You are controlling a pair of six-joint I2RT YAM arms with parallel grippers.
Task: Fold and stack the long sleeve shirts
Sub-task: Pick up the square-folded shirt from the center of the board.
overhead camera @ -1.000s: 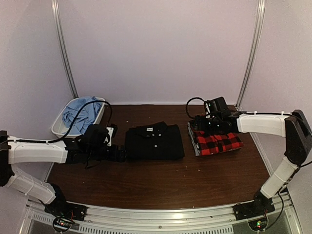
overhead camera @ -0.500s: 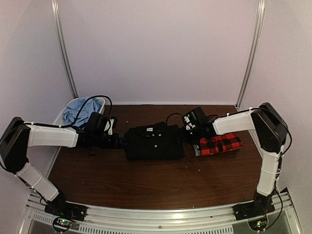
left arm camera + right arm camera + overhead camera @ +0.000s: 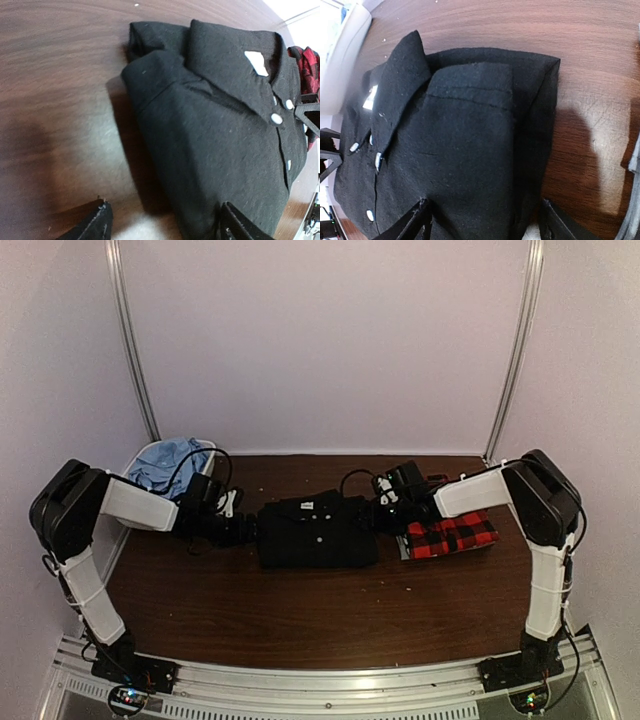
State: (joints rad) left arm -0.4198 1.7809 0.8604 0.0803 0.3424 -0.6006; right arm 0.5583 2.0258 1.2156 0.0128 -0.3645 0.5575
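A folded black collared shirt (image 3: pixel 318 532) with white buttons and a neck label lies mid-table. My left gripper (image 3: pixel 245 530) sits low at its left edge. In the left wrist view that gripper (image 3: pixel 165 222) is open, one finger over bare wood and the other against the shirt (image 3: pixel 225 125). My right gripper (image 3: pixel 383 515) is at the shirt's right edge. In the right wrist view it (image 3: pixel 484 212) is open and straddles the edge of the shirt (image 3: pixel 460 140). A folded red-and-black plaid shirt (image 3: pixel 455 535) lies to the right. A light blue shirt (image 3: pixel 165 462) is bunched in a bin.
A white bin (image 3: pixel 122 502) holding the blue cloth stands at the back left corner; its rim (image 3: pixel 345 55) shows in the right wrist view. The plaid shirt (image 3: pixel 305 62) peeks past the black one in the left wrist view. Brown wooden tabletop (image 3: pixel 320 610) stretches toward the arm bases.
Both arms are now at the black shirt. The right gripper left the plaid shirt and moved left; the left gripper stayed at the shirt's edge. Both pairs of jaws have narrowed slightly.
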